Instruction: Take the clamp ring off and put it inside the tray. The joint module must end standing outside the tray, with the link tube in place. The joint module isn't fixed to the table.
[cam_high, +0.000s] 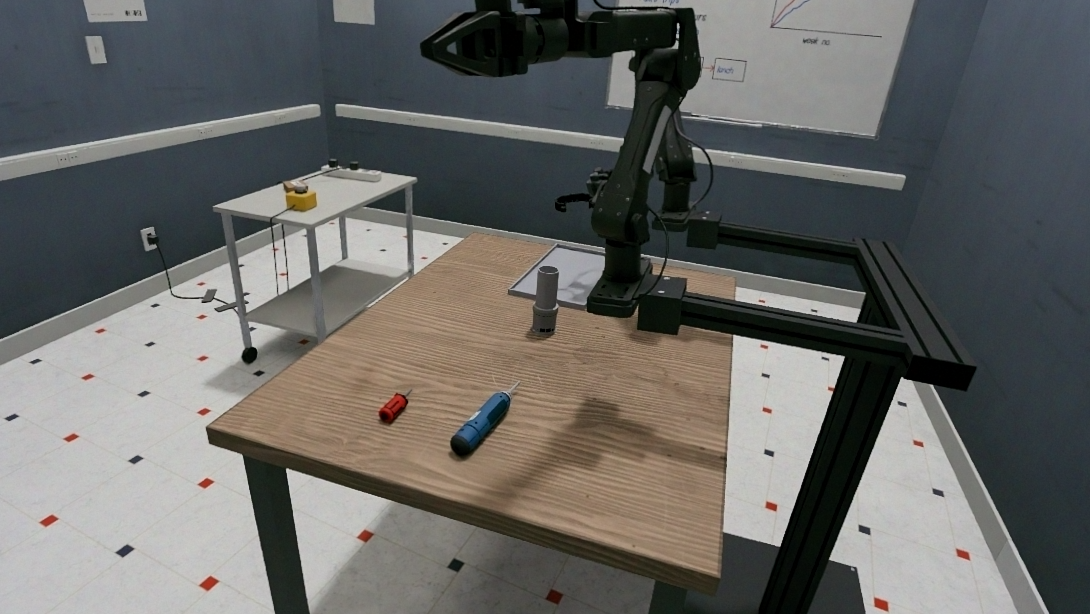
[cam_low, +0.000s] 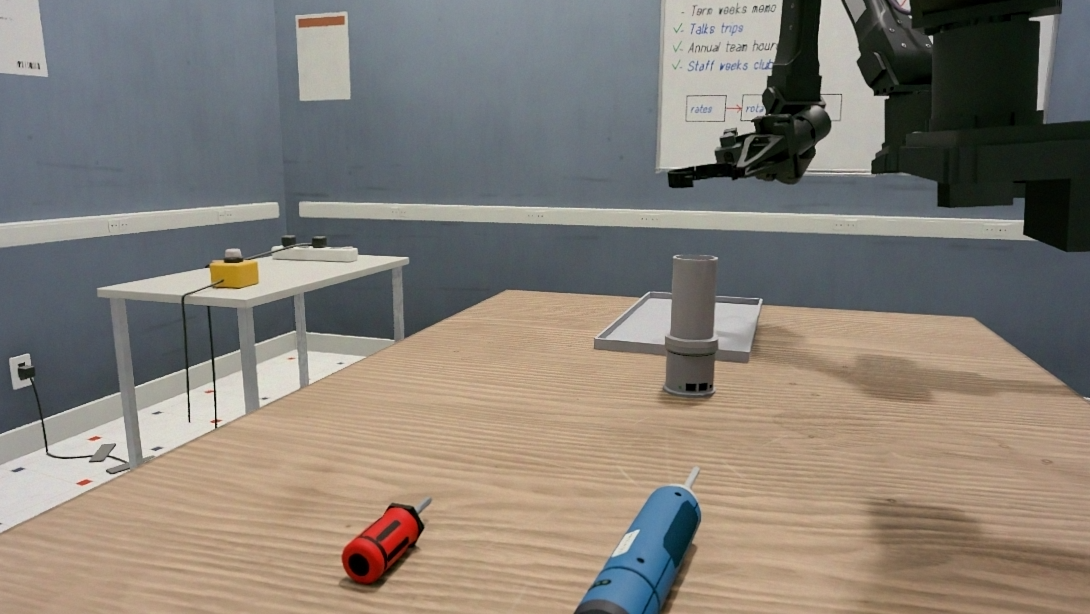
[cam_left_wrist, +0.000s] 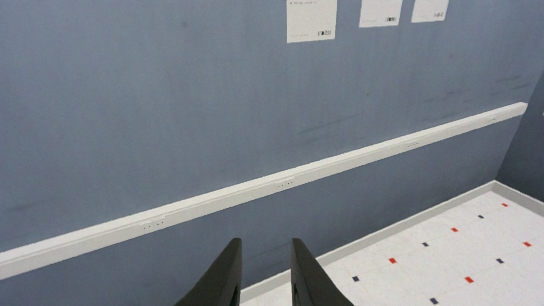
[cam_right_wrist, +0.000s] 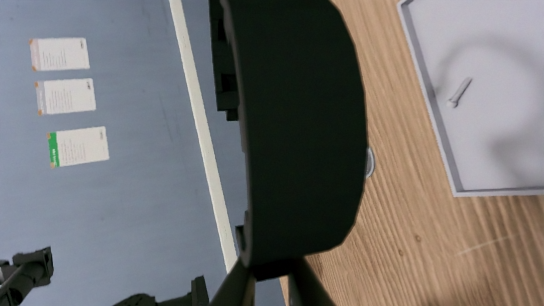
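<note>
Clamp ring, dark and curved, is off the joint module and is held in the air by my right fingers, which are clamped on it; it is well above the desk and it is not inside the tray. My left fingers are a little apart, with nothing between them; from their own camera I see only the wall and the floor beyond them. The joint module is standing upright outside the tray, near its edge; the link tube is in place in its top, also upright. In the tray I can see one small grey screw, lying flat. On the desk, well apart from the module, one red screwdriver and one blue electric screwdriver are lying on their sides, near each other.
</note>
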